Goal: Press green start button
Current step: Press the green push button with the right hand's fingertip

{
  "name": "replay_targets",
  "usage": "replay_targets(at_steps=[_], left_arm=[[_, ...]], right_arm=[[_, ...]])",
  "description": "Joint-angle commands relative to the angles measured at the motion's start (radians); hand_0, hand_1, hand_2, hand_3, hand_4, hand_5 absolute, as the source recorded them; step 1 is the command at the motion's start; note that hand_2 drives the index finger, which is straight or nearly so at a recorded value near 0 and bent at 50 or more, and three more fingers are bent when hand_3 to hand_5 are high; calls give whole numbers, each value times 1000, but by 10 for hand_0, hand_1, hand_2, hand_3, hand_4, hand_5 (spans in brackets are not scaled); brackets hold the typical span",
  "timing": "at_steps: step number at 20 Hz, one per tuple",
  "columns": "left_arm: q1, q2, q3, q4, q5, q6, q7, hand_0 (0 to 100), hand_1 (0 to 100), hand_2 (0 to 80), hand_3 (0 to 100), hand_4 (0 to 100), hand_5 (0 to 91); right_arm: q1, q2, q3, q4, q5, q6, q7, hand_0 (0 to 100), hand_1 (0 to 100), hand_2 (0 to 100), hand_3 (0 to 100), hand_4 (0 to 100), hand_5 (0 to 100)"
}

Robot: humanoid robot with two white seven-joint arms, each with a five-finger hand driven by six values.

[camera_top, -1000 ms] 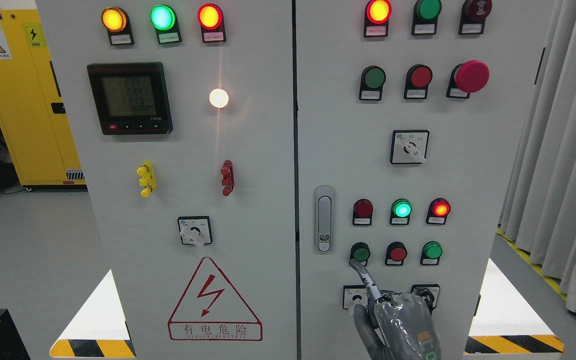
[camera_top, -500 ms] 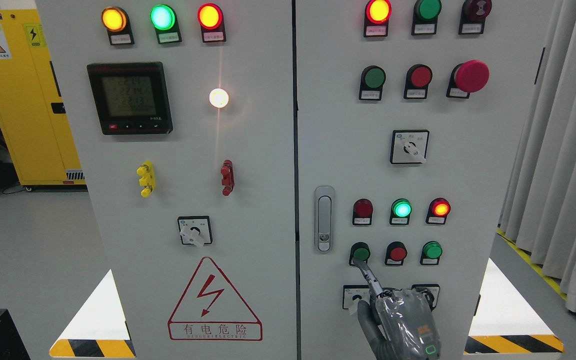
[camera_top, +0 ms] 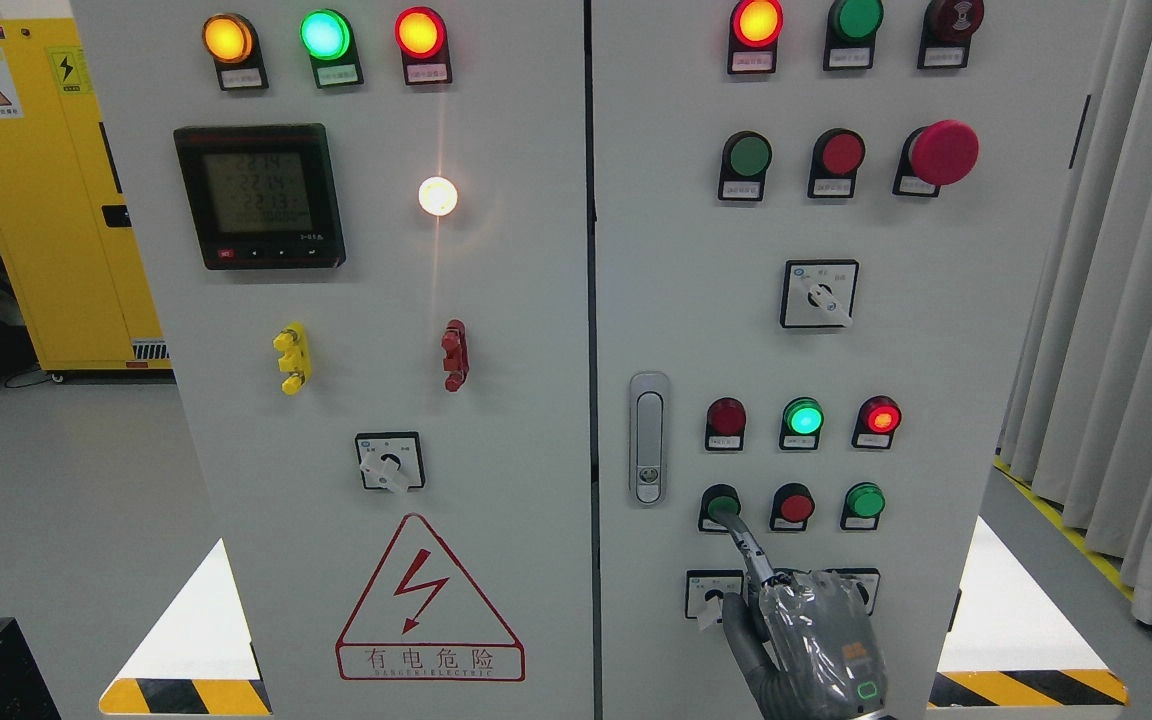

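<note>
Pointing with one stretched finger (camera_top: 741, 535) while the others are curled together, the right robot hand (camera_top: 816, 640) is set against the green start button (camera_top: 722, 505) so that its red neighbour (camera_top: 794, 506) is not touched.

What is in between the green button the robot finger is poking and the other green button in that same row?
In the head view, a red button sits between the poked green button and the other green button; bare panel either side.
</note>
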Motion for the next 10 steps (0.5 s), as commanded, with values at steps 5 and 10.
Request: replay_targets(at_steps=[5,10], left_arm=[[-1,0,0,-1,0,-1,0,120,556,0,0,0,0],[-1,0,0,0,0,-1,0,120,556,0,0,0,0]], right_arm=[[-18,26,-10,35,-6,-1,5,832,1000,11,937,995,1000],[-19,26,-10,39,-6,-1,10,833,1000,12,937,995,1000]])
